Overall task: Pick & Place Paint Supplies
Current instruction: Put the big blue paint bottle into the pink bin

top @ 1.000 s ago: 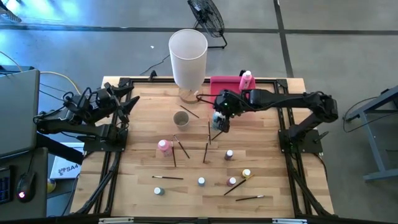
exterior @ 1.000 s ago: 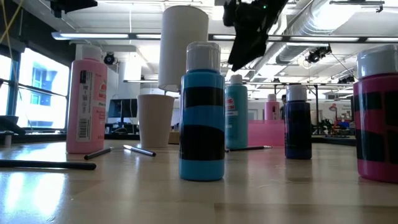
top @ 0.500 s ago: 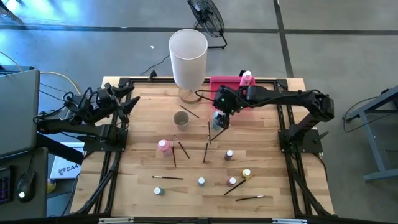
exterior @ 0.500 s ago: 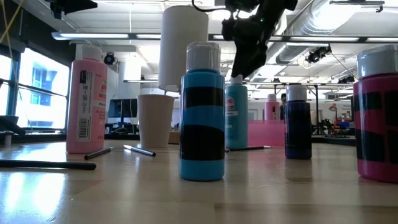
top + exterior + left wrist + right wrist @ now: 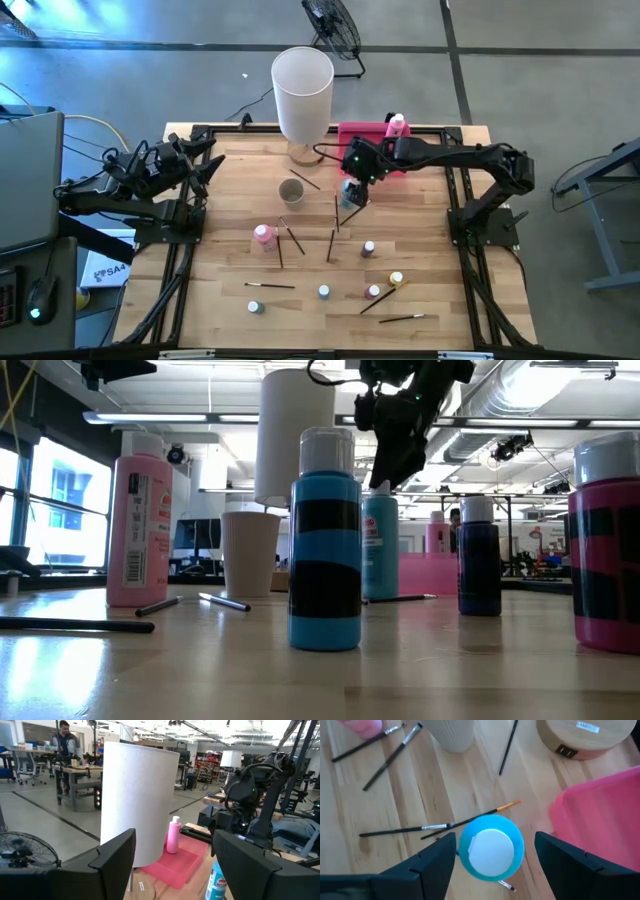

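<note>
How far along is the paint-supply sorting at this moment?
Done: one tall pink bottle stands in the pink rectangular tray. In hand: nothing yet; the open right gripper hovers above the teal white-capped bottle. Left: a pink bottle, small bottles and brushes on the wooden table. The left gripper waits, open.

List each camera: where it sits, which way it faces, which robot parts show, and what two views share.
High view: overhead, straight down on the table; both arms show, left gripper parked at the left edge, right gripper over the teal bottle.
Low view: tabletop height, level across; the right gripper enters from above, and part of the left gripper shows at the top left.
Left wrist: faces the white cylinder; own fingers show.
Right wrist: looks down; open fingers flank the bottle.
Shared: every view shows the teal bottle.
</note>
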`<act>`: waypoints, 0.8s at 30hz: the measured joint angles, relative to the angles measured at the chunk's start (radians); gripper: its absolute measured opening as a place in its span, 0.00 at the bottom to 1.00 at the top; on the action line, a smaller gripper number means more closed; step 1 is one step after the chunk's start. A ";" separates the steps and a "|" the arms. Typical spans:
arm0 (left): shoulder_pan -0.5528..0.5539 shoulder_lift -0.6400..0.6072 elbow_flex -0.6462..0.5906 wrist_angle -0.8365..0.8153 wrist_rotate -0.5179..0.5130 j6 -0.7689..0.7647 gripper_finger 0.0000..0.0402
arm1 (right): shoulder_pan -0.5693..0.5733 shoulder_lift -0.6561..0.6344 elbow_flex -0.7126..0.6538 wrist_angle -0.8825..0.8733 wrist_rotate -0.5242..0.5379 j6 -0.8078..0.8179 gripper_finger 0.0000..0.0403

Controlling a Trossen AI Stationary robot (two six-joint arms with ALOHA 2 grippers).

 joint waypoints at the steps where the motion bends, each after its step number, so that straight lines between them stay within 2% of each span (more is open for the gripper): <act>1: 0.000 0.000 0.000 0.000 0.000 0.000 0.65 | 0.000 0.000 0.000 -0.001 -0.007 0.000 0.66; 10: 0.000 0.000 0.000 -0.001 0.000 0.000 0.65 | 0.000 0.002 0.000 -0.016 -0.012 0.000 0.64; 24: 0.000 0.000 0.000 -0.002 0.000 0.000 0.65 | 0.000 0.002 0.000 -0.014 -0.016 -0.001 0.36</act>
